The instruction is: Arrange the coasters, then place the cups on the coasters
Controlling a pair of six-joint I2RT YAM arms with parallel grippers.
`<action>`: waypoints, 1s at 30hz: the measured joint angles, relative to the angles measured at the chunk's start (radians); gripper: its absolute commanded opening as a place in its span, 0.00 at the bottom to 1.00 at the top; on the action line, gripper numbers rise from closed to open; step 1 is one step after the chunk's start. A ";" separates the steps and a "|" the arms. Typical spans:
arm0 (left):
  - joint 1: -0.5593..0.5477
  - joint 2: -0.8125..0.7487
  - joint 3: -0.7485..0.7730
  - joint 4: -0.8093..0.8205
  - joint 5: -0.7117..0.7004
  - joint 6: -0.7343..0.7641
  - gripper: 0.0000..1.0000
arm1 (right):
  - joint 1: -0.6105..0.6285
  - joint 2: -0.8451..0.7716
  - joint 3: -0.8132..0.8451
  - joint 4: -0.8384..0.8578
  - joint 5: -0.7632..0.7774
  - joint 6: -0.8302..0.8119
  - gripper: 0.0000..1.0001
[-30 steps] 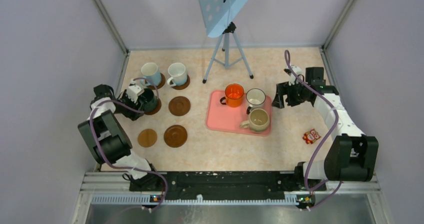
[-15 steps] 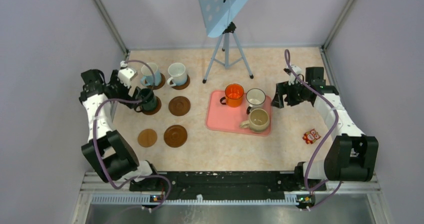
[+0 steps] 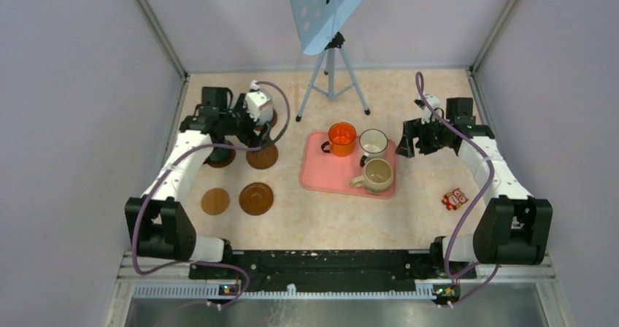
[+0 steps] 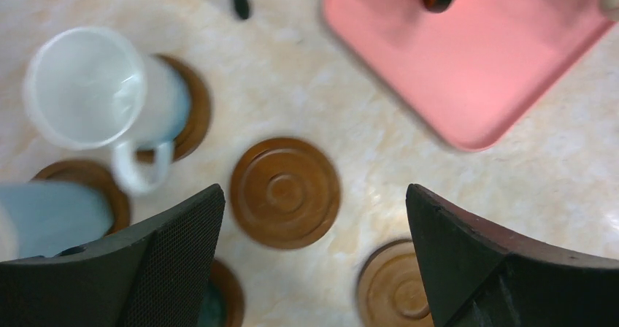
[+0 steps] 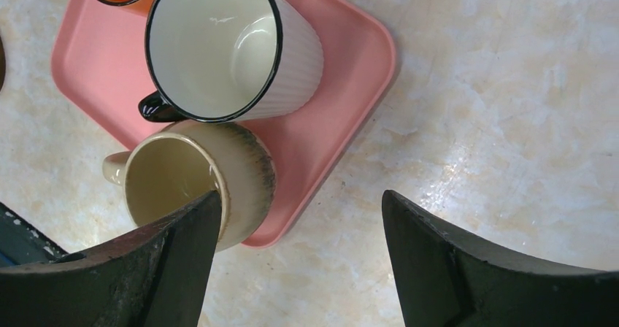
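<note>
The left gripper [image 4: 314,199] hangs over the coaster group on the left of the table [image 3: 409,86]. Its black, mesh-faced fingers [image 4: 171,261] are spread wide above a bare coaster [image 4: 285,192], a round brown disc turned with concentric rings. Beside that disc a glossy white mug [image 4: 84,86] stands on a second coaster [image 4: 193,112] and a pale blue mug [image 4: 51,217] on a third coaster [image 4: 80,174]. A dark mug [image 3: 220,152] sits on another disc, partly under the arm. Nearer the bases lie a ringed brown coaster [image 3: 256,198] and a smaller, smooth tan coaster [image 3: 214,201], both uncovered. The right gripper [image 5: 301,203] hovers just beside the right edge of the pink tray [image 5: 350,71], a rounded rectangle with a raised lip; its dull black fingers are likewise wide apart, gripping nothing. On the tray stand an orange mug [image 3: 341,135], a ribbed mug [image 5: 219,42] in white with a thin black rim and black handle, and a beige mug [image 5: 190,185] whose base is speckled dark. The tabletop is a mottled cream, marble-like sheet.
</note>
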 measured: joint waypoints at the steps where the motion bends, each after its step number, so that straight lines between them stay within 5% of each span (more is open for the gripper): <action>1: -0.042 0.011 -0.010 0.020 -0.010 -0.028 0.99 | 0.000 0.000 0.000 0.000 0.006 0.000 0.79; 14: -0.466 0.269 -0.023 0.170 -0.200 -0.232 0.88 | -0.006 -0.020 -0.005 -0.001 0.072 0.016 0.79; 22: -0.555 0.450 0.142 0.195 -0.278 -0.259 0.74 | -0.011 -0.030 -0.023 0.001 0.089 0.033 0.79; 30: -0.599 0.589 0.306 0.186 -0.311 -0.277 0.46 | -0.018 -0.030 -0.023 0.001 0.097 0.035 0.79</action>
